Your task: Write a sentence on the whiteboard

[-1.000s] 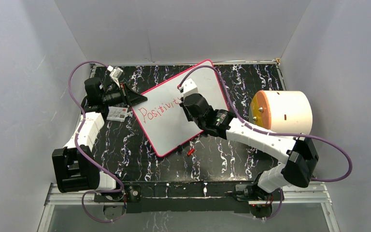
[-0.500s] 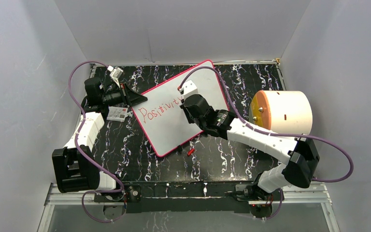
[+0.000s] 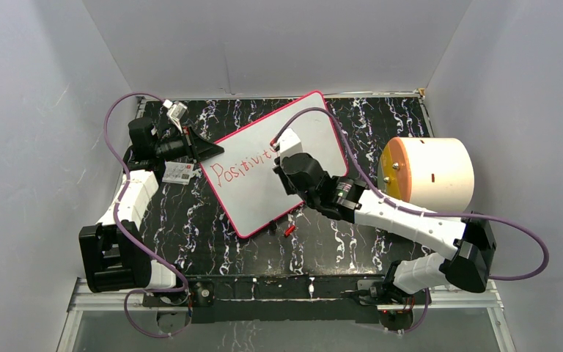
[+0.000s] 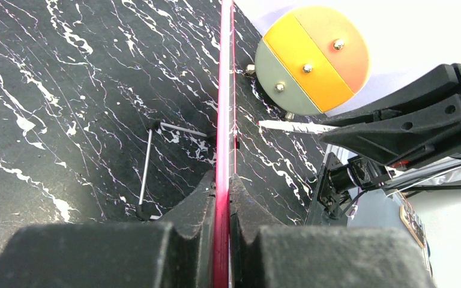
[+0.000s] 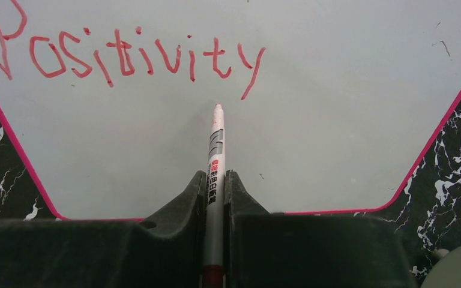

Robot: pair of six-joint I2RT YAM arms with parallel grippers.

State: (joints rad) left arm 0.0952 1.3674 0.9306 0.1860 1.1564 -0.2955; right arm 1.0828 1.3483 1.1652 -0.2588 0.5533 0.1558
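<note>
Right gripper (image 5: 215,177) closed on marker (image 5: 215,144), axis pointing at sentence (image 5: 138,57), tip just below "y". Blank whiteboard (image 5: 336,120) for second line lies gripper-side of tip. Left gripper (image 4: 222,186) pinches whiteboard edge, mid-table (image 3: 381,125).

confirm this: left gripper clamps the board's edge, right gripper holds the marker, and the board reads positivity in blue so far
Not blue: the word is red, as the right wrist view shows. The rest holds: the left gripper clamps the edge of the board and the right gripper holds the marker.
</note>
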